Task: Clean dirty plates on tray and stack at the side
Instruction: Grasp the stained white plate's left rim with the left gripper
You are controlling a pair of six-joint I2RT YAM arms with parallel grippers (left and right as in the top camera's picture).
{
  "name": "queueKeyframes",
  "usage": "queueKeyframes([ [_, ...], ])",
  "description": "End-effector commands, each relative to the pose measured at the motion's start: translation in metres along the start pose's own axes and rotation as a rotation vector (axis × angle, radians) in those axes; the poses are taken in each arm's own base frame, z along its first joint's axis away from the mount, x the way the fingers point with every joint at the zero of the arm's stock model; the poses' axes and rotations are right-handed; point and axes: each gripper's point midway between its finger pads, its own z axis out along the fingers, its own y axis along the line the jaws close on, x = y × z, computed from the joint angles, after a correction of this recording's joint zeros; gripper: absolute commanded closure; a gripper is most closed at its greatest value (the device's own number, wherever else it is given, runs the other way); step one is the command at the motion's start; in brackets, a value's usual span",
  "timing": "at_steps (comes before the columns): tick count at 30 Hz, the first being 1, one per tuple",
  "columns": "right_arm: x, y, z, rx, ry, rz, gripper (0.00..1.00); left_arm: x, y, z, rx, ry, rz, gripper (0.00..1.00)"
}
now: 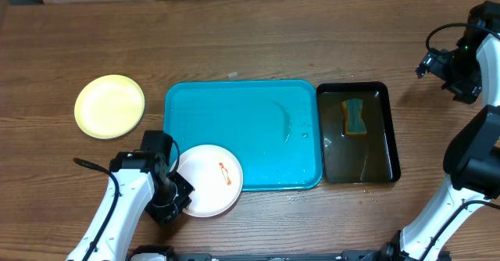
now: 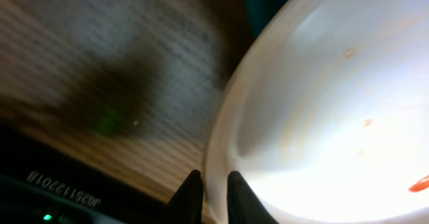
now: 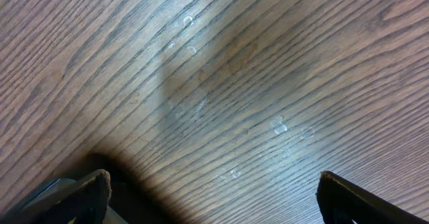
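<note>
A white dirty plate (image 1: 209,184) with an orange-red smear lies over the front left corner of the turquoise tray (image 1: 242,109), partly on the table. My left gripper (image 1: 178,192) is at the plate's left edge. In the left wrist view its two black fingers (image 2: 192,190) pinch the plate's rim (image 2: 216,158), so the left gripper (image 2: 210,178) is shut on it. A pale yellow plate (image 1: 109,105) rests on the table left of the tray. My right gripper (image 1: 447,67) hangs open at the far right over bare wood (image 3: 213,180).
A black tray (image 1: 391,144) holding water and a yellow-green sponge (image 1: 354,116) stands against the turquoise tray's right side. Wet streaks mark the turquoise tray's floor. Water droplets (image 3: 278,126) dot the wood under the right gripper.
</note>
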Motion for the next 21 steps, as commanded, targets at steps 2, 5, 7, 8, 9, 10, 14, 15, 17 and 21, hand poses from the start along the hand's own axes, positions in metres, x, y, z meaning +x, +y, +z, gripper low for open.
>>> queueKeyframes([
  [2,-0.006,0.001,-0.009,-0.008,-0.031,-0.001,0.0,-0.01,-0.01,0.0,0.042,-0.053,0.002,0.86],
  [5,-0.006,0.001,-0.009,-0.008,-0.031,-0.001,0.0,-0.023,-0.026,-0.003,0.106,-0.109,0.055,0.93],
  [7,-0.006,0.001,-0.009,-0.008,-0.031,-0.001,0.0,-0.031,-0.036,-0.005,0.143,-0.144,0.077,0.96],
  [8,-0.006,0.001,-0.009,-0.008,-0.031,-0.001,0.0,-0.035,-0.042,-0.007,0.166,-0.164,0.081,0.96],
  [9,-0.006,0.001,-0.009,-0.008,-0.031,-0.001,0.0,-0.039,-0.047,-0.008,0.185,-0.18,0.085,0.96],
  [10,-0.006,0.001,-0.009,-0.008,-0.031,-0.001,0.0,-0.044,-0.053,-0.011,0.212,-0.204,0.09,0.96],
  [14,-0.006,0.001,-0.009,-0.008,-0.031,-0.001,0.0,-0.059,-0.075,-0.02,0.298,-0.276,0.105,0.96],
  [15,-0.006,0.001,-0.009,-0.008,-0.031,-0.001,0.0,-0.062,-0.08,-0.023,0.323,-0.291,0.11,0.96],
  [17,-0.006,0.001,-0.009,-0.008,-0.031,-0.001,0.0,-0.066,-0.09,-0.027,0.366,-0.306,0.12,0.96],
  [21,-0.006,0.001,-0.009,-0.008,-0.031,-0.001,0.0,-0.071,-0.106,-0.031,0.427,-0.319,0.137,0.96],
])
